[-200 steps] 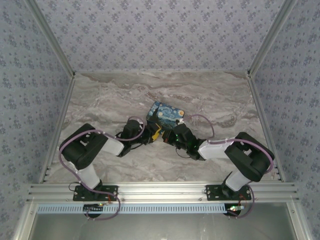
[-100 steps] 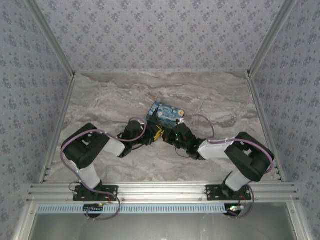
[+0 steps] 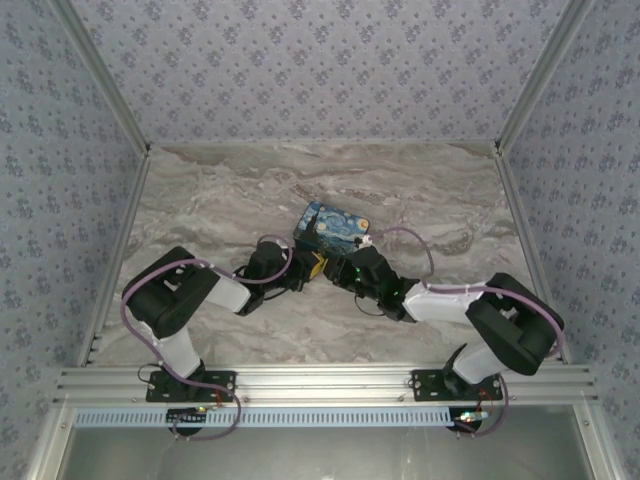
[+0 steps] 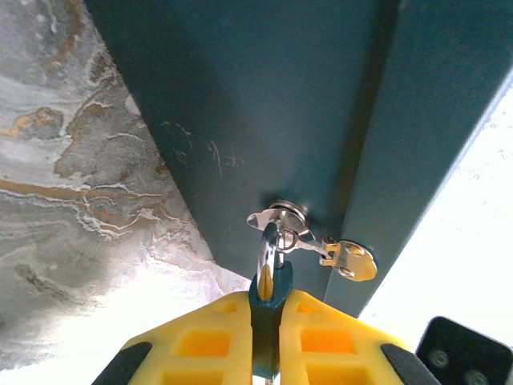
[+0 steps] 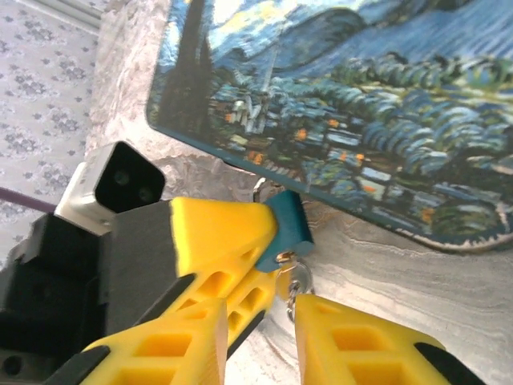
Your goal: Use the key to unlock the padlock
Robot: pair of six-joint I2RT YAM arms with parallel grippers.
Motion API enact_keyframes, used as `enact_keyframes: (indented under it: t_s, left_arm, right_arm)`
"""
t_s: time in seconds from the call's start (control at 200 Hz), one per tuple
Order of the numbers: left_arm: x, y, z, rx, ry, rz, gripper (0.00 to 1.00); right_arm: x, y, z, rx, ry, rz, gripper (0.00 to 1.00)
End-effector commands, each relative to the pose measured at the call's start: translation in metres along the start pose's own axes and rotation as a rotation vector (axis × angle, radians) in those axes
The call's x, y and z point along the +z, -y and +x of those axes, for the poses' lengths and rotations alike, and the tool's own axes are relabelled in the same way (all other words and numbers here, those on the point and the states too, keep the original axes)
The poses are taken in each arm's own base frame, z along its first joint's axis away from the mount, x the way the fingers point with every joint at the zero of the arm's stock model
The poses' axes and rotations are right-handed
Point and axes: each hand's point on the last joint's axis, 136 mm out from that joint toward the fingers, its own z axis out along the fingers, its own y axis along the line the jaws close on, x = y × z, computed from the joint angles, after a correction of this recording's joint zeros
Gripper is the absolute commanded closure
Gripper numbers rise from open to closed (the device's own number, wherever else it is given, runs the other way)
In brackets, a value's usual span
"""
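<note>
**Left claw bites the padlock at the box's edge**

Left gripper is clamped tight on the blue padlock, whose shackle is threaded through the clasp of the box. At the bottom of the frame, the right gripper has its fingers apart on either side of a dangling silvery ring. From above, both claws meet mid-frame, with bare marble table around them out to the walls.
</note>
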Motion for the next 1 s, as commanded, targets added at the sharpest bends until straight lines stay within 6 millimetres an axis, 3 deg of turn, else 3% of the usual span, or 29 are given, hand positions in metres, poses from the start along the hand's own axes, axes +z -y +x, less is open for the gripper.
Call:
enact_keyframes:
  t_s: [0.0,0.15,0.315,0.49,0.725,0.994]
  left_arm:
    - [-0.001,0.009,-0.001,0.037,0.016,0.003,1.0]
    - [-0.001,0.013,-0.001,0.049,0.009,0.002,1.0]
    - [-0.002,0.014,-0.001,0.05,0.007,0.002,1.0]
    - [-0.004,0.017,-0.003,0.053,0.011,0.002,1.0]
    - [-0.004,0.019,-0.003,0.058,0.011,-0.002,1.0]
    - [-0.004,0.021,-0.003,0.054,0.005,-0.004,1.0]
  right_arm:
    - [-0.013,0.01,-0.002,-0.081,0.013,0.058,0.64]
    - [-0.034,0.024,-0.011,-0.155,0.053,0.144,0.52]
    - [-0.064,0.019,-0.03,-0.251,0.137,0.15,0.33]
    - [-0.094,0.001,-0.051,-0.38,0.24,0.103,0.0]
    - [-0.121,-0.034,-0.064,-0.636,0.298,0.014,0.0]
    - [-0.119,-0.037,-0.051,-1.121,0.235,0.157,0.0]
